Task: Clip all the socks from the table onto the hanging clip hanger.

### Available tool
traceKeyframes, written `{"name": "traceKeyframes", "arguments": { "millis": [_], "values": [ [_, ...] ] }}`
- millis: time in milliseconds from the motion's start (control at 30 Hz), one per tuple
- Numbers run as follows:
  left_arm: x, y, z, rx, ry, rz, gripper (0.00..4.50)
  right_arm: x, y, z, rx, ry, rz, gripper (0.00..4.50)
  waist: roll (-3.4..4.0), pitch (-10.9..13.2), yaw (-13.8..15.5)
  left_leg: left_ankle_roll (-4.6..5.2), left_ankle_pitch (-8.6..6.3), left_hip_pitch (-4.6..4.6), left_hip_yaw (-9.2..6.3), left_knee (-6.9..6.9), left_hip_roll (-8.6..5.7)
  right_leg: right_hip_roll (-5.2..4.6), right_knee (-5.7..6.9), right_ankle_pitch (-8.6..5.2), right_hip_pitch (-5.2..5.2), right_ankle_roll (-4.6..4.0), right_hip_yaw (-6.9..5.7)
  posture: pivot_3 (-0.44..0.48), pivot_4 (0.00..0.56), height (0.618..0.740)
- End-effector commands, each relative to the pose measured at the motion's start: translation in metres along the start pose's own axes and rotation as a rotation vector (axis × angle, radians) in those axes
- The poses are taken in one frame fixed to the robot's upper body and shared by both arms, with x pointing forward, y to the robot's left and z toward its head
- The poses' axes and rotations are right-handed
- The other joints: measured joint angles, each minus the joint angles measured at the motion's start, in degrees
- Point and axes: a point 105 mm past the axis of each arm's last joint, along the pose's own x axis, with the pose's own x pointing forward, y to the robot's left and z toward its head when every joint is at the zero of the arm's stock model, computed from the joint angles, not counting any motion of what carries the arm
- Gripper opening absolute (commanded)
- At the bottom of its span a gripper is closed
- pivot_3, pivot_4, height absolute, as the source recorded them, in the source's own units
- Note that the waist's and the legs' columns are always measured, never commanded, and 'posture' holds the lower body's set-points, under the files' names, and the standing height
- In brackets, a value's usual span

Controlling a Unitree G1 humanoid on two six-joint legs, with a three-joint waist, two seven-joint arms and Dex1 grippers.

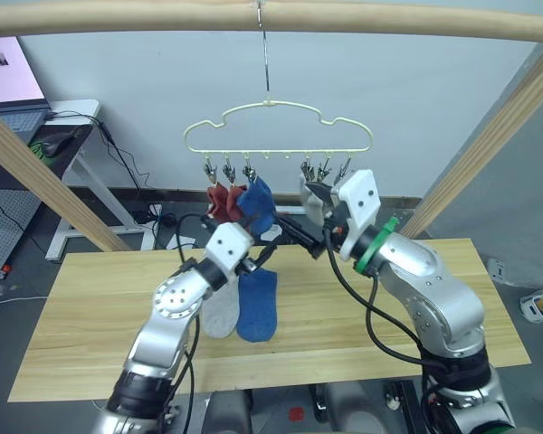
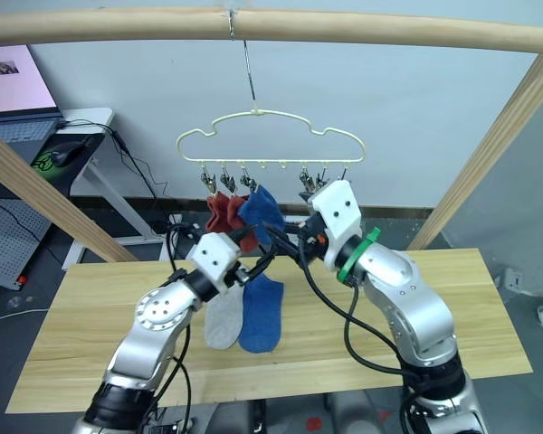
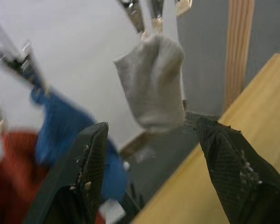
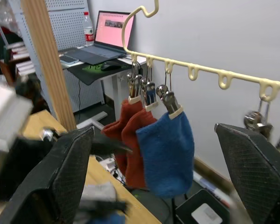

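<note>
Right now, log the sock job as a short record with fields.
Hanger: cream wire hanger hanging from the wooden beam
Clipped: two red socks, one blue sock, one grey sock
On the table: grey sock and blue sock, side by side
Left gripper: open, raised near the hanging grey sock
Right gripper: open, raised near the hanger's clips
Left to do: two socks

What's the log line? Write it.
hanger: red socks, hung blue sock, hung grey sock | table: loose grey sock, loose blue sock | left gripper, right gripper: open
</note>
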Motion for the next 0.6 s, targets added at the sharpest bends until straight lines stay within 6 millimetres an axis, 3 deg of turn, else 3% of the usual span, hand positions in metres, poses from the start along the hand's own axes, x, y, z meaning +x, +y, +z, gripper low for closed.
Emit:
{"name": "traceKeyframes", "arguments": {
  "millis": [33,267,600],
  "values": [
    [-0.021,0.002,0.014,-0.032,-0.024,-0.05,3.19,-0.015,0.003,0.007,-0.089,-0.049,0.026,4.32,0.0,0.0,0.0,0.0,0.0,0.01,0.0,0.0,0.0,0.0,0.0,-0.01,0.01,0.01,0.0,-0.127,0.2,0.74],
    [-0.053,0.005,0.004,-0.034,0.06,-0.092,3.19,-0.034,-0.014,-0.015,-0.139,0.008,0.001,4.32,-0.06,-0.1,0.1,0.02,0.02,0.06,0.05,0.05,-0.02,0.0,-0.02,-0.04,0.03,0.02,0.06,-0.102,0.173,0.74],
    [-0.076,0.003,-0.002,-0.035,0.112,-0.114,3.19,-0.053,-0.026,-0.037,-0.169,0.066,0.001,4.32,-0.1,-0.3,0.3,0.05,0.04,0.11,0.1,0.04,-0.02,0.01,-0.01,-0.04,0.05,-0.02,0.11,-0.078,0.151,0.74]
  ]
}}
